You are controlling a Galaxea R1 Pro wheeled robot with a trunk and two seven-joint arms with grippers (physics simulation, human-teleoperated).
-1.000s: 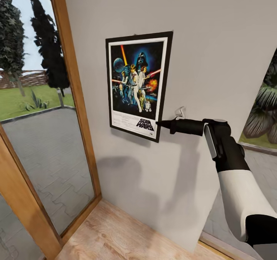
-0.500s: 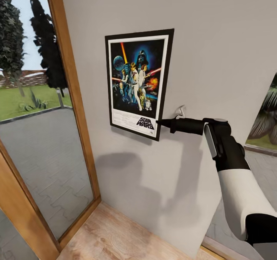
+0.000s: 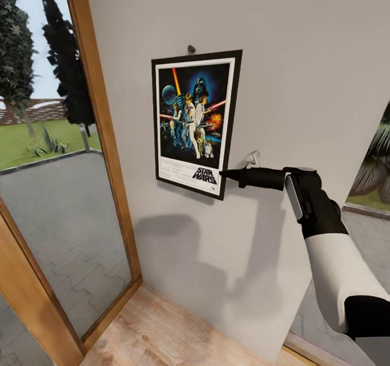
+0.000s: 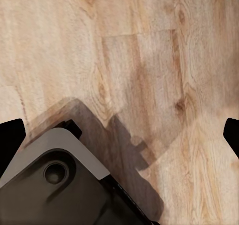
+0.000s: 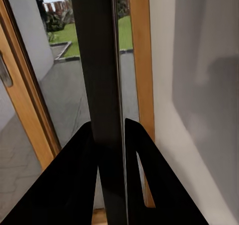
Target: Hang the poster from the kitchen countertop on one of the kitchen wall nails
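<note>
The Star Wars poster (image 3: 194, 119) is held a little off the pale grey wall, its top edge just under a small dark wall nail (image 3: 190, 48). My right gripper (image 3: 223, 174) is shut on the poster's lower right corner, arm reaching in from the right. The right wrist view looks along the poster (image 5: 97, 60) edge-on, a dark slab clamped between the two black fingers (image 5: 79, 175). My left gripper (image 4: 119, 135) hangs open over the wooden floor, with only its tips (image 4: 10, 135) in frame. The kitchen countertop is out of view.
A tall wood-framed glass door (image 3: 103, 138) stands left of the poster, with paving and trees outside. A small white hook-like fitting (image 3: 252, 157) sticks out of the wall by my right gripper. Wooden floor (image 3: 162, 328) lies below, and the robot's grey base (image 4: 55, 185) is under my left gripper.
The poster has moved a little down in front of the wall, so the nail now shows above its top edge. My right gripper keeps its hold on the corner.
</note>
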